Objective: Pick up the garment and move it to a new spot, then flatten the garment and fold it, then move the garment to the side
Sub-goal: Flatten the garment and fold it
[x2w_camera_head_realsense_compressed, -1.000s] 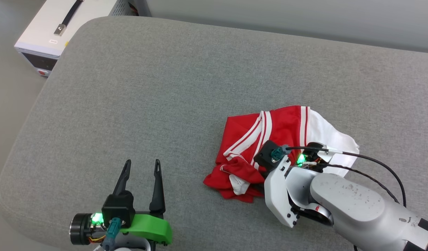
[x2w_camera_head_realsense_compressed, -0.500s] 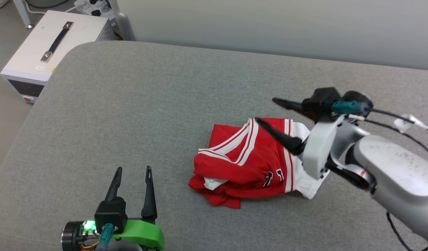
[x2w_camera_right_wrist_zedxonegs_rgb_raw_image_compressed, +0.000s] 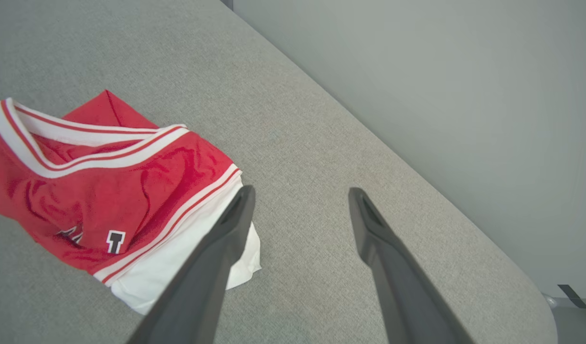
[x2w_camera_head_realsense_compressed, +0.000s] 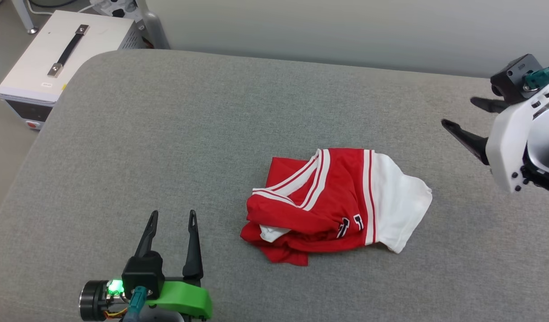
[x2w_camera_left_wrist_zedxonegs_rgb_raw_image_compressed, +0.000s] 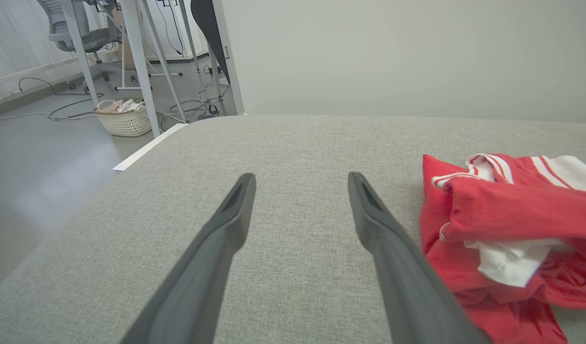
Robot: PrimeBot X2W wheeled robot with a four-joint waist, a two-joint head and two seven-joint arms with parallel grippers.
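Red garment (x2w_camera_head_realsense_compressed: 337, 205) lies crumpled — left wrist view adds a basket (x2w_camera_left_wrist_zedxonegs_rgb_raw_image_compressed: 123, 123).

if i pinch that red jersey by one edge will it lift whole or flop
Probably floppy: the red jersey lies crumpled in overlapping folds, so a pinched edge would likely lift while the rest drapes. Pushed, it would likely bunch on the woven grey cushion.

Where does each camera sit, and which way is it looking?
Head view: from the head, down onto the cushion and garment; left gripper lower left, right gripper far right.
Left wrist view: left wrist, along its fingers, across the cushion toward the wall.
Right wrist view: right wrist, past its fingers, down at the cushion.
All three share the garment.
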